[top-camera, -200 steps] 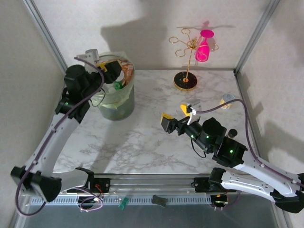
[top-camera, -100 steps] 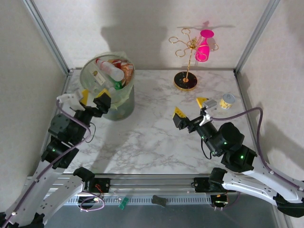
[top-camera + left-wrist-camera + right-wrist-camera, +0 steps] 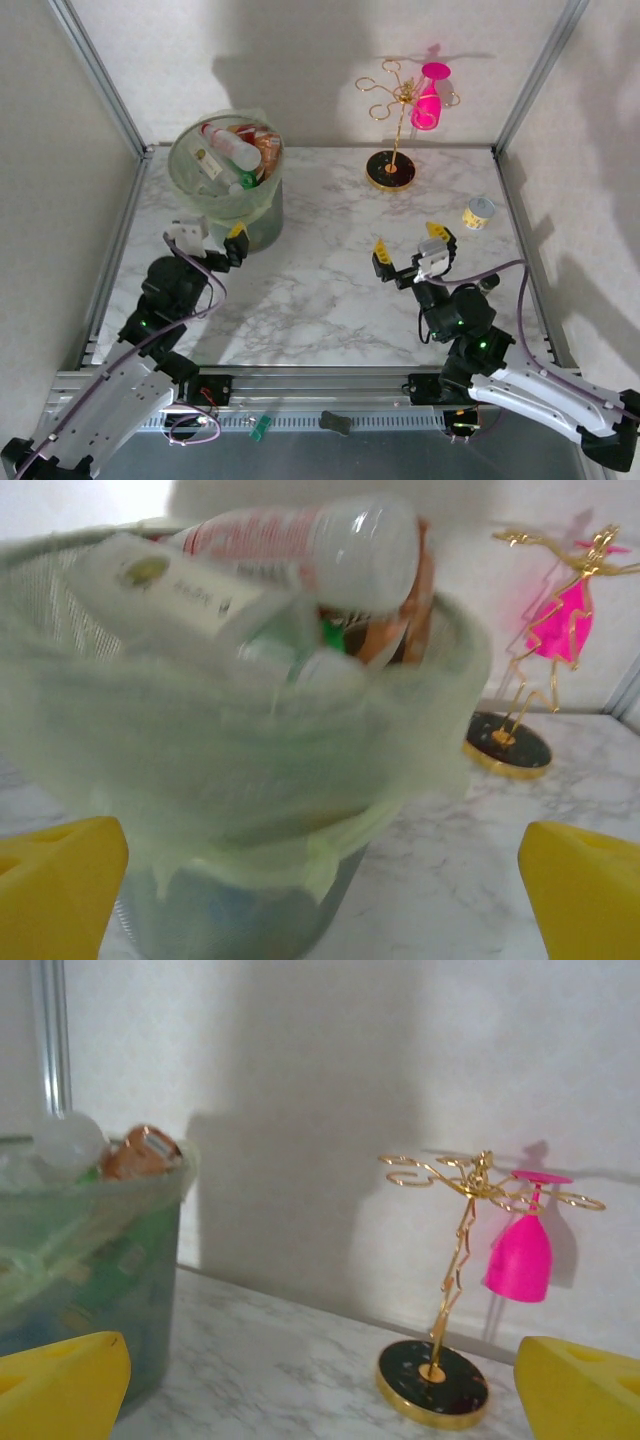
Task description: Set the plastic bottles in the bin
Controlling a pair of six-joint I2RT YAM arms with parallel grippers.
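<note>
The bin (image 3: 265, 215) stands upright at the far left of the table (image 3: 320, 290), near the back-left corner post. Its pale green liner (image 3: 200, 740) is folded out over the rim and hangs in ragged edges down the wall. It is heaped above the rim: a clear bottle with a red-and-white label (image 3: 228, 146) lies on its side across the top. Beside it are a white labelled container (image 3: 170, 585), a green cap (image 3: 247, 181) lower down, and a copper-coloured piece (image 3: 267, 148) at the right of the pile.

The left gripper (image 3: 212, 238) hangs just in front of the bin's near side, pointing at it. Its yellow fingers (image 3: 55, 880) are spread wide, one at each lower corner of the left wrist view, with nothing between them. Whether a fingertip touches the bin wall cannot be told from above.

The right gripper (image 3: 408, 245) is over the table right of centre, well apart from the bin, and faces the back wall. Its fingers (image 3: 585, 1390) are also wide apart and empty.

At the back of the table, right of the bin, a gold wire stand (image 3: 392, 150) rises from a round black base, with a pink glass (image 3: 428, 100) hanging upside down from one of its arms. A small tin (image 3: 479, 212) sits alone on the table near the right edge.
</note>
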